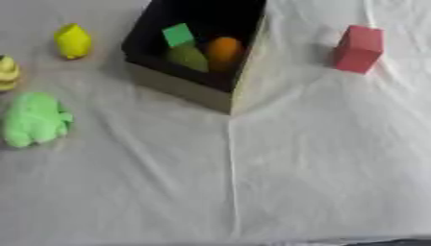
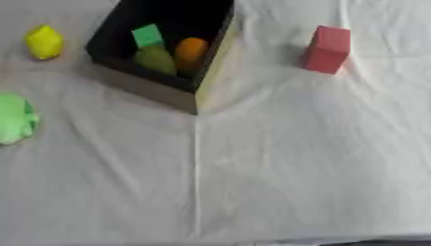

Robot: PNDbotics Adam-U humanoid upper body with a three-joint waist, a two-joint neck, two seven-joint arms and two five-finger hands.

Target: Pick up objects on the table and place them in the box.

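Observation:
A black-lined box [image 1: 181, 86] stands open at the top centre of the white cloth. Inside it lie a small green cube [image 1: 178, 34], an orange ball [image 1: 224, 50] and an olive-green rounded object [image 1: 188, 58]. A red block [image 1: 359, 49] stands upright to the right of the box. A yellow lemon-like object [image 1: 72, 41] lies left of the box. Below it, at the left edge, rests a light green soft toy [image 1: 33, 119]. A yellow ridged object [image 1: 6, 72] shows partly at the far left edge. Neither hand appears in either view.
The white cloth [image 1: 278, 168] covers the whole table, with a crease running down from the box's near corner. A dark strip [image 1: 404, 242] marks the table's front edge at the bottom right.

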